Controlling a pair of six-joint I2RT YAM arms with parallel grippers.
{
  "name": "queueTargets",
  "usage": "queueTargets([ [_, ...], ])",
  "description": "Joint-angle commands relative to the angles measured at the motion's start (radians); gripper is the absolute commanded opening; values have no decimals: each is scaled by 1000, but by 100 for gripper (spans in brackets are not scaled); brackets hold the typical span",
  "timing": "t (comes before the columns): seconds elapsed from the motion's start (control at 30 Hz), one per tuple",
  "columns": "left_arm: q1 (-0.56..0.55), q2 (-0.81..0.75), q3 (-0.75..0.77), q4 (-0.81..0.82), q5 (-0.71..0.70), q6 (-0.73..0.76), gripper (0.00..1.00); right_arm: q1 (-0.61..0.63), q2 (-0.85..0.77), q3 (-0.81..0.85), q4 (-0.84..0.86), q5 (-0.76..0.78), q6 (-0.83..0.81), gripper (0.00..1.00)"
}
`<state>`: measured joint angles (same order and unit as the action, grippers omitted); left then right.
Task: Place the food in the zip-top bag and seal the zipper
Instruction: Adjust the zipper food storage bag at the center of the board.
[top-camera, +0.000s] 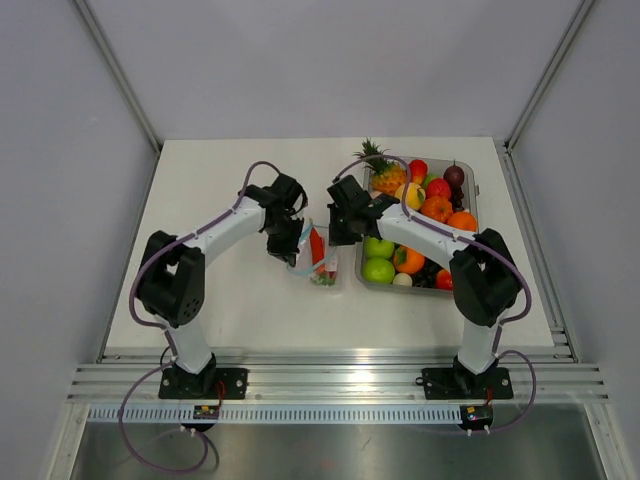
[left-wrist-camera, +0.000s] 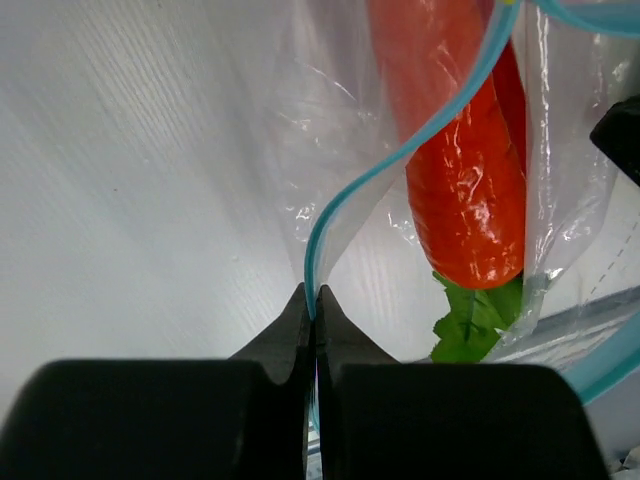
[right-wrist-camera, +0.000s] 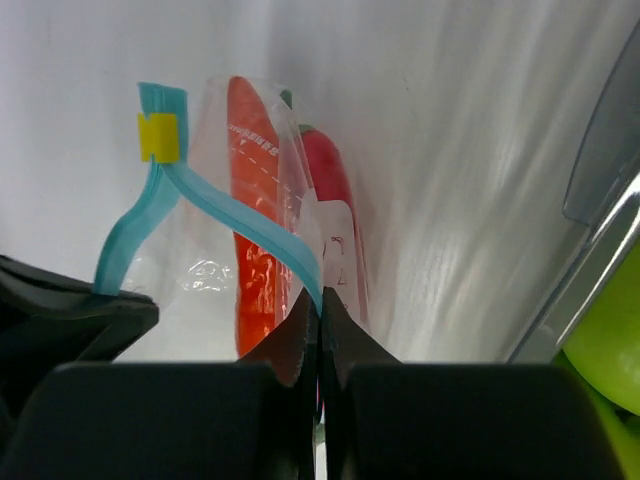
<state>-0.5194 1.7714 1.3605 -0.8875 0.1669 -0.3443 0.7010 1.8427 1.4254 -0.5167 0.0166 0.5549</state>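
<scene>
**Left:** the left gripper (top-camera: 283, 245) is shut tight, its fingertips pinched on the zipper (left-wrist-camera: 420, 135), which curves up and away from them.

**Centre:** the bag (top-camera: 318, 262) is held between the two grippers over the middle of the table (top-camera: 230, 200). The orange piece (left-wrist-camera: 465, 190) and the chili (right-wrist-camera: 330, 180) are enclosed side by side.

**Right:** the right gripper (top-camera: 338, 232) is likewise fully closed on the zipper strip. A tray (top-camera: 474, 185) of fruit is seen just beside the bag.
</scene>
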Motion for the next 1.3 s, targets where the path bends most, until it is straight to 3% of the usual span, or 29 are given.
queueTargets([
  [0.0,-11,-113,175,-77,-32,1,0,8,-115,104,-21,23,-24,0],
  [0.1,-11,-176,314,-129,-6,4,0,12,-183,135,-48,29,-35,0],
  [0.2,-11,-210,333,-140,-10,7,0,14,-218,110,-42,31,-29,0],
  [0.37,-13,-147,185,-50,28,4,0,17,-128,15,13,-12,16,0],
  [0.53,-13,0,66,13,-35,16,0,17,-4,-27,49,5,34,0],
  [0.63,-13,5,97,-19,-60,13,0,26,4,9,21,8,34,0],
  [0.77,-13,-142,253,-86,-78,4,0,35,-129,41,15,45,27,0],
  [0.9,-13,-179,362,-148,-55,14,0,41,-189,53,15,52,30,0],
  [1.27,-13,-9,95,-2,-21,4,0,54,-40,-80,76,20,92,0],
])
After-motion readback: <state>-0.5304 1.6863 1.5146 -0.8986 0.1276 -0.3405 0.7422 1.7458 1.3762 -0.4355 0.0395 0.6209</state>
